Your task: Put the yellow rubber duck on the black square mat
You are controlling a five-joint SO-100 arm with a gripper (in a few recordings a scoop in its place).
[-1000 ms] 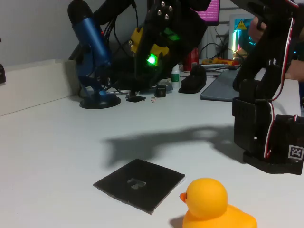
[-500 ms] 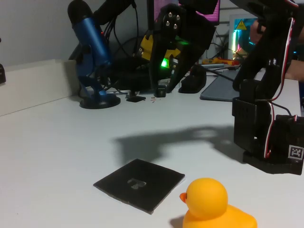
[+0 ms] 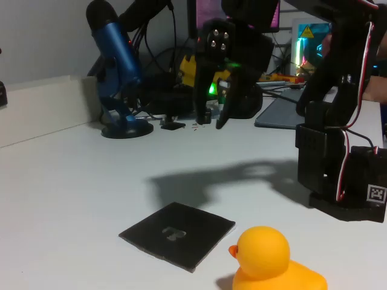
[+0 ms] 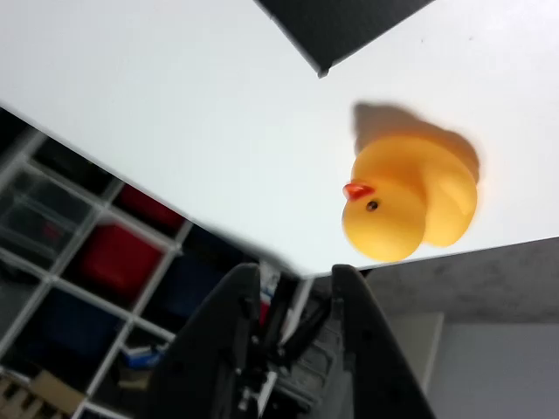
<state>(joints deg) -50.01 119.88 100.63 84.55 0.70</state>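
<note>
The yellow rubber duck (image 3: pixel 266 260) sits on the white table at the bottom right in the fixed view, beak pointing left. It stands just right of the black square mat (image 3: pixel 178 234) and apart from it. My black gripper (image 3: pixel 210 121) hangs high above the table behind the mat, fingers pointing down, nearly shut and empty. In the wrist view the duck (image 4: pixel 406 201) lies near the table's edge, a corner of the mat (image 4: pixel 341 26) shows at the top, and the gripper (image 4: pixel 293 279) stands nearly shut with nothing between its fingers.
A blue microphone (image 3: pixel 115 66) on a round foot stands at the back left. The arm's black base (image 3: pixel 338 163) stands at the right. Cables, a keyboard and small items crowd the back. A low white ledge (image 3: pixel 42 109) runs along the left.
The gripper has swung to the right and come lower, turning its fingers downward. Its fingers stand as close together as half a second ago. Duck and mat have not moved.
</note>
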